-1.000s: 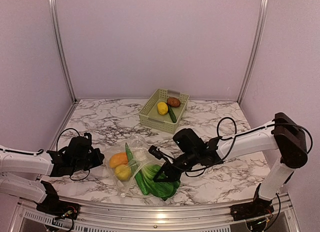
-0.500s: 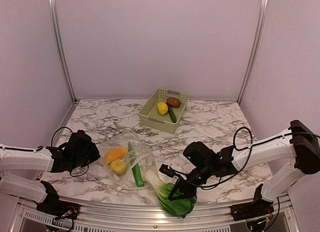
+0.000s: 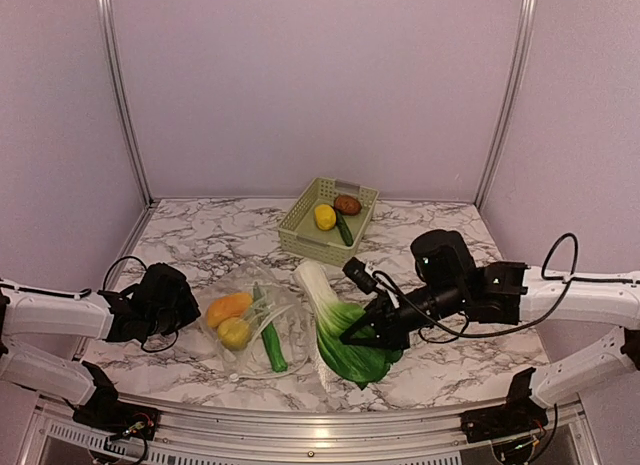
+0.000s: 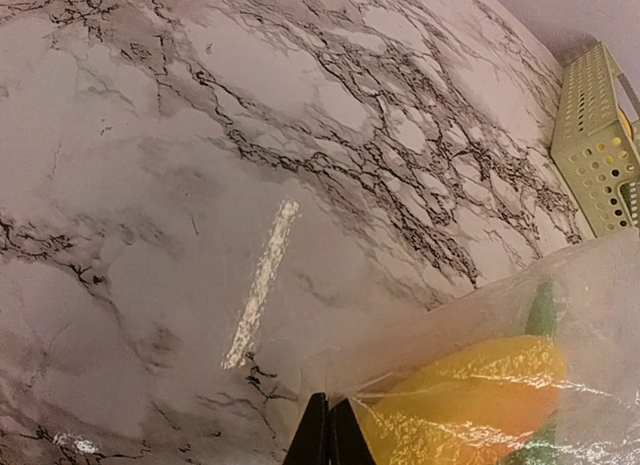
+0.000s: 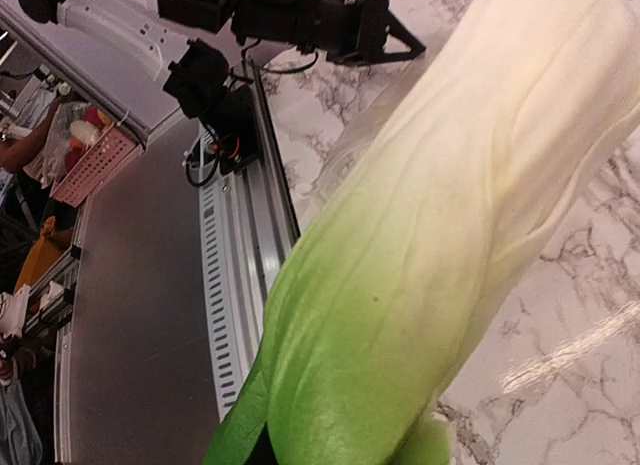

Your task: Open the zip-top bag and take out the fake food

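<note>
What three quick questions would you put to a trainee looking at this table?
1. True or false: the leafy vegetable lies inside the bag.
2. How many pieces of toy food lie in the basket? A) one B) three C) five
3. Which gripper holds the leafy vegetable?

Key: 1. False, it is lifted clear of the bag. 2. B. 3. The right gripper.

zip-top bag (image 3: 252, 285) 1 | basket (image 3: 300, 231) 1 | fake food (image 3: 336, 327) 7
</note>
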You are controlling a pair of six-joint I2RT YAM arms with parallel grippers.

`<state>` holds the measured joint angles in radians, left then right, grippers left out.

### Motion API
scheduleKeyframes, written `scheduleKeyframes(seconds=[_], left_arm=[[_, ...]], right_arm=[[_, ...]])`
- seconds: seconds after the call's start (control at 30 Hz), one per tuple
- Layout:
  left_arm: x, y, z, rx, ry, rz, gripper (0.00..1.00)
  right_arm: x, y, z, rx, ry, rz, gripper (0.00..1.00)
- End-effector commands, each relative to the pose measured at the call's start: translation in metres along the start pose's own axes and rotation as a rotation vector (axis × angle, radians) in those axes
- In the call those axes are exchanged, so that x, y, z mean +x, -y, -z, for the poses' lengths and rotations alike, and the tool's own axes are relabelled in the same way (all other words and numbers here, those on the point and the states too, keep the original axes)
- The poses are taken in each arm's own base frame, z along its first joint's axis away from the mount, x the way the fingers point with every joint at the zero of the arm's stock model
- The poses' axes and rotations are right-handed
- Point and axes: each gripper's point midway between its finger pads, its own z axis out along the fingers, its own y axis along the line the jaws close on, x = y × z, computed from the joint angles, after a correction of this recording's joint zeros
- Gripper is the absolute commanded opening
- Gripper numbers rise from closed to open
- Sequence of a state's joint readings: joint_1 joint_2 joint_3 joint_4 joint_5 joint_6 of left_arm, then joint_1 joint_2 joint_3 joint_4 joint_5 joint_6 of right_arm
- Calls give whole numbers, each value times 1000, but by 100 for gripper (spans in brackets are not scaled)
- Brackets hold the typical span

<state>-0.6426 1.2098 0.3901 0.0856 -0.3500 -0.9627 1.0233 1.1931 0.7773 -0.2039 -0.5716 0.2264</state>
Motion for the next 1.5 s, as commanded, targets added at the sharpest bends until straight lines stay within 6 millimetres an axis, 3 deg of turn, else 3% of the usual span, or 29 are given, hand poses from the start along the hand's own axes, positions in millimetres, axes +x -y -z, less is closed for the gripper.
scheduleKeyframes(seconds=[0.0,0.2,0.37,0.53,0.7,0.9,1.13,1.27,1.4,1.47], left_arm=[[-4,6,-1,17,2,8,0],[-3,11,-2,40,-5,11,0],[-5,12,0,45,4,4,0],[-5,11,0,48,11,10,0],[-4,13,-1,56,6,12,0],[-4,14,-3,56,3,10,0],[-3,11,-3,50,4,11,0],[-2,10,-4,46,2,12,0],[-1,10,-6,45,-3,13,0],[-1,10,-6,47,-6,14,0]], right_arm=[[-79,51,41,184,192,33,0],[-167,132,76,339,387,-18,0],[-207,214,86,470,432,-83,0],[-234,278,100,591,458,-120,0],[-236,329,96,637,460,-161,2],[-223,378,68,656,419,-216,3],[-206,417,50,706,388,-256,8],[-195,426,45,727,365,-273,35],[-200,419,50,724,365,-258,59],[-208,411,57,717,380,-239,64]])
